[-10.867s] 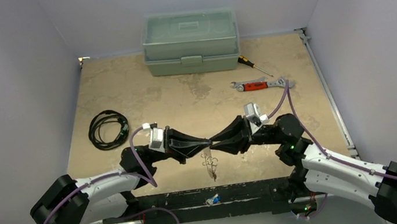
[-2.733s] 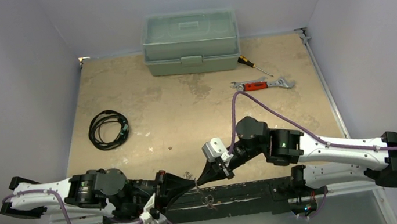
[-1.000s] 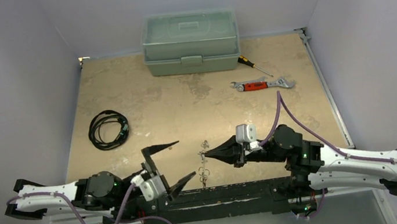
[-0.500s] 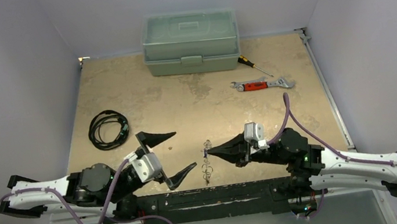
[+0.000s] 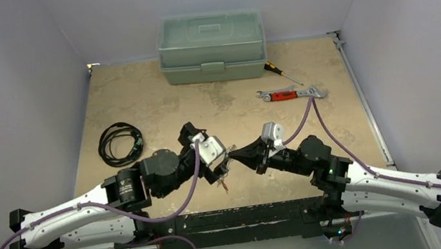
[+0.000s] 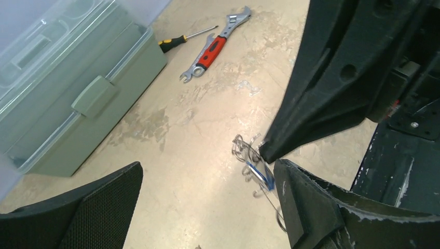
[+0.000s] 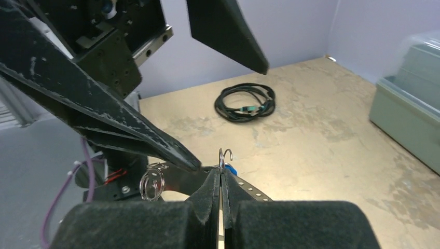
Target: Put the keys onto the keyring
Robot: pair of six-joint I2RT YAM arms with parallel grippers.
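Top looks down; opposed close wrist views share keyring (image 6: 243,150).

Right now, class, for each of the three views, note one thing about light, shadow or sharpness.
Top external: even, soft light, faint shadows on the table; the keyring too small to resolve. Left wrist: wrench crisp, left hand looming dark. Right wrist: cable fairly sharp, toolbox softer, right hand dark in the foreground.

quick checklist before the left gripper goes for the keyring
1. right gripper shut on the keyring: ok
2. left gripper open wide: ok
3. keyring between the left fingers: ok, nearer one finger
4. blue-tagged key threaded on the keyring: cannot tell; it hangs beside the wire
5. red-tagged key located: cannot tell
6. wrench and toolbox away from both arms: ok
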